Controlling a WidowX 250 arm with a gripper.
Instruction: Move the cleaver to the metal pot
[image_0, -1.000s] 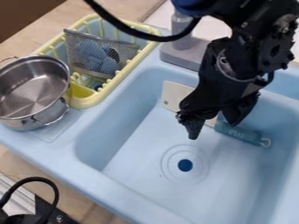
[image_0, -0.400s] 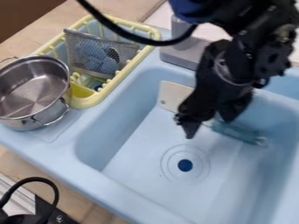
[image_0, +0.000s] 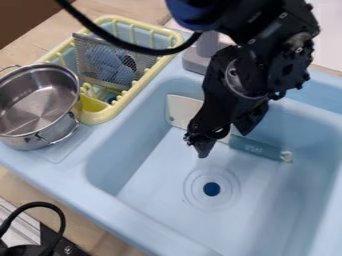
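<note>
My gripper (image_0: 224, 144) hangs over sink basin (image_0: 160, 175), closed on cleaver (image_0: 182, 111) near where blade meets handle, parted only as far as cleaver between its fingers makes it. Cleaver is in upper part of basin, pale blade (image_0: 175, 104) toward left of view, teal handle (image_0: 257, 148) slanting down toward right. Drain (image_0: 212, 189) sits below my gripper in view. Metal pot (image_0: 33, 107) stands upright left of basin, well apart from cleaver, just beside yellow rack (image_0: 99, 117). Mesh holder (image_0: 100, 70) is in rack.
</note>
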